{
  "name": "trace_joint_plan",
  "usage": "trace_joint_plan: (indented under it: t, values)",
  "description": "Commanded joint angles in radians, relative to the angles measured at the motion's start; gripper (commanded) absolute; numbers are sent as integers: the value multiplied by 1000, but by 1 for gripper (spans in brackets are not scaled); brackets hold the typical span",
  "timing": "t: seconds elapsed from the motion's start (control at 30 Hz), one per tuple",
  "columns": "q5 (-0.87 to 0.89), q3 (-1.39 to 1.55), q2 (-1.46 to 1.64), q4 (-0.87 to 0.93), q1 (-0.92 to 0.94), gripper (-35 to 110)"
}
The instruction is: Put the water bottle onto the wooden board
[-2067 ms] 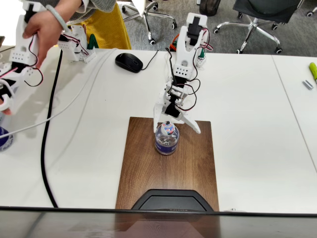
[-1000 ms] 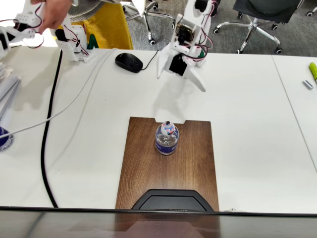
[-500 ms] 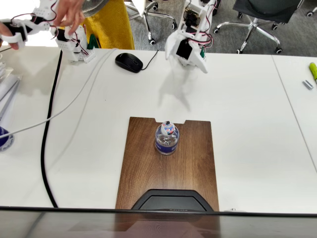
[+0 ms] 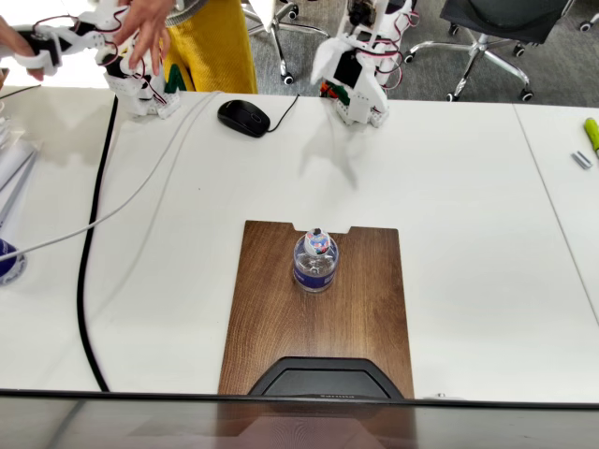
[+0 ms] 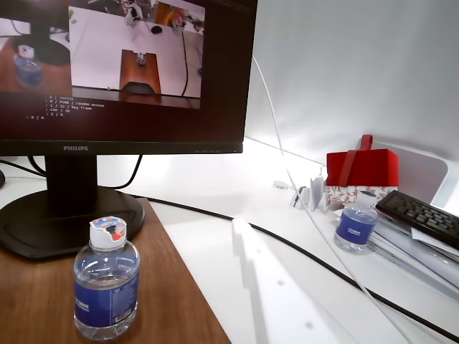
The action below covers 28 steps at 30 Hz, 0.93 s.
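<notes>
Fixed view: water bottle (image 4: pixel 316 263) upright on the wooden board (image 4: pixel 318 323), near its notched far edge. Gripper (image 4: pixel 360 89) raised at the bench's (image 4: pixel 468 206) back edge, well apart from the bottle; jaws open.

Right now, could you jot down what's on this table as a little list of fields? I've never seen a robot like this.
water bottle: upright on the wooden board, cap on
wooden board: flat on the white table, notch on its far edge in the fixed view
gripper: raised near the table's far edge, apart from the bottle, holding nothing; open
computer mouse: black, near the far edge
second bottle: by a red box in the wrist view
task state: bottle placed
</notes>
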Motion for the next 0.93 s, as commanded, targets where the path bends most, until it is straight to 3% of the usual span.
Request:
trace_joint_plan:
  t: [0.0,0.9]
  values:
    - [-8,32,77,-6,-2,54]
    - [-9,222,426,25,-25,52]
